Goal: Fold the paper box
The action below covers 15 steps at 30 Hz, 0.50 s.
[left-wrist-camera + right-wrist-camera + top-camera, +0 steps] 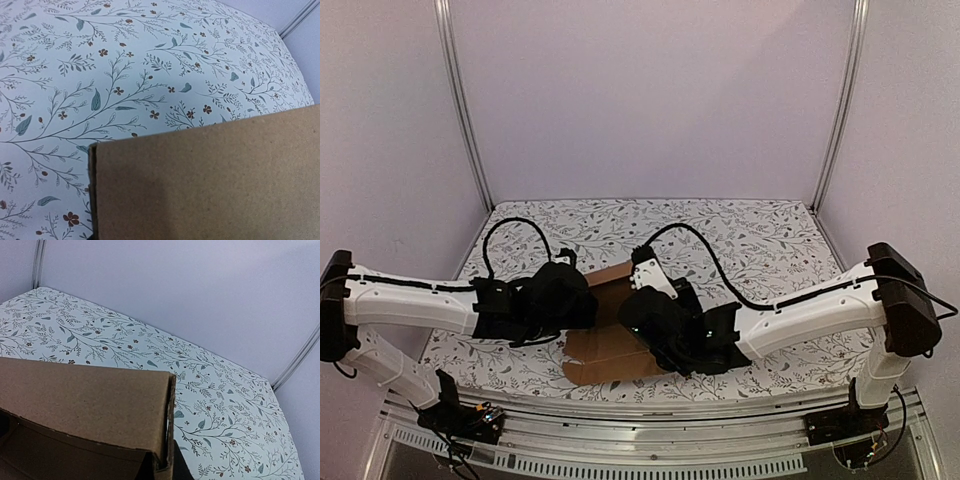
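Observation:
The paper box (610, 345) is a brown cardboard sheet lying partly folded at the middle of the table between the two arms. My left gripper (582, 300) sits at its left edge. In the left wrist view a cardboard panel (210, 185) fills the lower right and hides the fingers. My right gripper (642, 312) is at the sheet's right side. In the right wrist view a doubled-over cardboard wall (95, 410) stands up, and my right gripper (167, 469) is shut on its end edge, a dark finger (181, 471) showing beside it.
A floral tablecloth (740, 235) covers the table. Plain walls close in the back and sides, with metal posts (460, 100) at the back corners. An aluminium rail (650, 425) runs along the near edge between the arm bases.

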Each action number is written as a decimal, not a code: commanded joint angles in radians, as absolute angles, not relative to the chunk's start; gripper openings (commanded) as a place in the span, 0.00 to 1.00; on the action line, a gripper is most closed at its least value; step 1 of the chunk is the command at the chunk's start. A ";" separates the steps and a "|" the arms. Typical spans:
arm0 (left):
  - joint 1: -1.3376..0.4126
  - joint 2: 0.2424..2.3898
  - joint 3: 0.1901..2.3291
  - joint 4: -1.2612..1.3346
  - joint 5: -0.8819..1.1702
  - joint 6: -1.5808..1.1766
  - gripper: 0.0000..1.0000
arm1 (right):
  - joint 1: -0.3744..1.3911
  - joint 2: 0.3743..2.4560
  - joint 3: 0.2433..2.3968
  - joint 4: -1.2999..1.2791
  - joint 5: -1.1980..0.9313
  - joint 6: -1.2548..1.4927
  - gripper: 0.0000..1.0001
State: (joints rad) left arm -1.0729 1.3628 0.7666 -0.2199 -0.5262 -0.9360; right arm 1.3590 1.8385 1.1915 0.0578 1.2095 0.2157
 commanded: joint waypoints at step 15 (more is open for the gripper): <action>-1.080 1.095 0.650 -0.464 -0.547 -0.929 0.63 | 1.256 1.870 1.153 0.126 1.003 0.229 0.00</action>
